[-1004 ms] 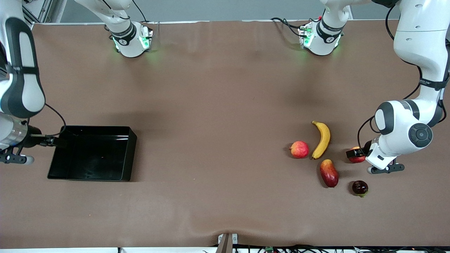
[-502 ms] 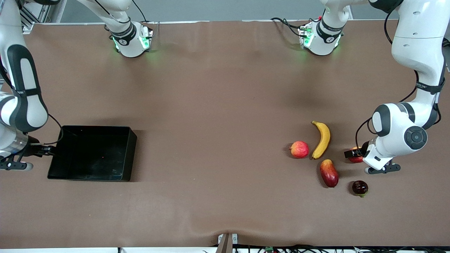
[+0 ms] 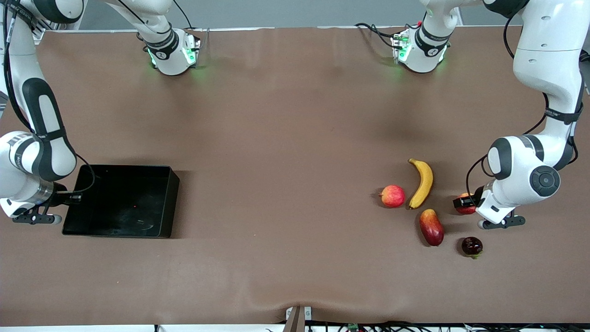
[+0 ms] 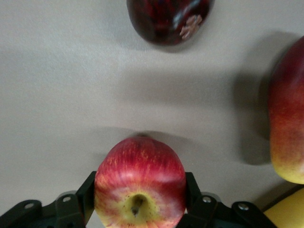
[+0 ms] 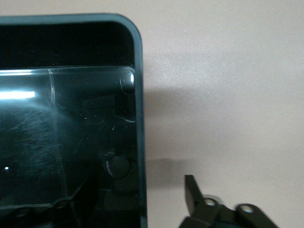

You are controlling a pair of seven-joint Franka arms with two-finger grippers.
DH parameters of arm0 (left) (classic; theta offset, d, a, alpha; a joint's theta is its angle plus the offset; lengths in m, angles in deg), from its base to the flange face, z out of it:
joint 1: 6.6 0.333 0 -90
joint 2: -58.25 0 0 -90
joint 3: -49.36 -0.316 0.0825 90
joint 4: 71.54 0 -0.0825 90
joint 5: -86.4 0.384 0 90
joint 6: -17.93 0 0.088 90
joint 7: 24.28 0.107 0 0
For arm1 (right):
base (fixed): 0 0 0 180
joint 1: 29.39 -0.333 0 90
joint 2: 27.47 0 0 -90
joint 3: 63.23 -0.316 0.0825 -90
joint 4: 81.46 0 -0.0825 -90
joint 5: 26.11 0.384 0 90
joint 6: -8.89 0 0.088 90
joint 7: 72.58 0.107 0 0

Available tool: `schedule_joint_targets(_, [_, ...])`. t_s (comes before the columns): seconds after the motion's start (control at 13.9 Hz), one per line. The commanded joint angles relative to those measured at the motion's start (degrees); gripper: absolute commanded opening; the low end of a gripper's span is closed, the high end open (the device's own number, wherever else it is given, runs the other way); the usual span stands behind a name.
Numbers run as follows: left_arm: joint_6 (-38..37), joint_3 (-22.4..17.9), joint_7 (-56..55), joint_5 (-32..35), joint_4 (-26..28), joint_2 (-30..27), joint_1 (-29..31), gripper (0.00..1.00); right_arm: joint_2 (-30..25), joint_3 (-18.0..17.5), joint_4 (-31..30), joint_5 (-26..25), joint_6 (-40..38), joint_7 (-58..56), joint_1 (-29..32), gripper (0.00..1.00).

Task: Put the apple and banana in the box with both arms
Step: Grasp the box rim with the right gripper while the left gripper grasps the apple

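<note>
Brown matting covers the table (image 3: 286, 138) edge to edge. Nothing is in the box (image 3: 173, 203) yet; it sits empty at the right arm's end, so I judge both placements are still to do.

I have the left gripper (image 4: 140, 202) down at the apple (image 4: 140, 183), at the left arm's end of the table. In the left wrist view its fingers (image 4: 88, 192) sit against both flanks of the fruit, stem dimple facing the camera, so I read this as clamped on the apple, which still rests on the mat. Lifting and carrying it across remain.

The right gripper (image 3: 69, 199) is at the box's end wall. The right wrist view shows one finger (image 5: 192, 190) outside the wall and a dark shape inside it; jaws apart, straddling the rim as far as I can tell, not yet pinched on it.

The banana (image 3: 422, 182) lies untouched, nearer the table's middle than the apple. Just beside it is a pinkish-red round fruit (image 3: 392, 196), and the mango-like fruit (image 3: 431, 227) lies nearer the front camera. A dark red fruit (image 3: 472, 246) sits close to the apple, nearer the front camera again. I judge the neighbours crowd the banana's lower tip; the apple's lift path looks free.
</note>
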Motion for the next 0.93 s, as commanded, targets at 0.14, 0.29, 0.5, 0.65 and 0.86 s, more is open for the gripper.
schedule_joint_targets(0.14, [-4.16, 0.45, 0.15, 0.75, -2.29, -3.24, -2.12, 0.00, 0.11, -1.04, 1.26, 0.46, -0.60, -1.24, 1.35, 0.00])
schedule_joint_targets(0.29, [-7.32, 0.54, 0.41, 0.84, -4.84, -4.47, -2.66, 0.00, -0.15, -1.04, 1.43, 0.46, -0.77, -1.24, 1.17, 0.00])
schedule_joint_targets(0.5, [-12.24, 0.54, 0.15, 0.84, -8.89, -5.00, -5.90, 0.00, -1.20, -1.13, 1.87, 0.46, -1.39, -1.07, 0.56, 0.00])
schedule_joint_targets(0.65, [-13.92, 0.54, 0.06, 0.84, -10.12, -5.79, -7.40, 0.00, -3.39, -1.39, 2.31, 0.46, -4.45, -0.89, -0.58, 0.00])
schedule_joint_targets(0.86, [-18.57, 0.54, -3.61, 0.75, -14.07, -5.88, -9.77, 0.00, -6.91, -1.48, 3.54, 0.99, -11.83, -0.19, -4.18, 0.00])
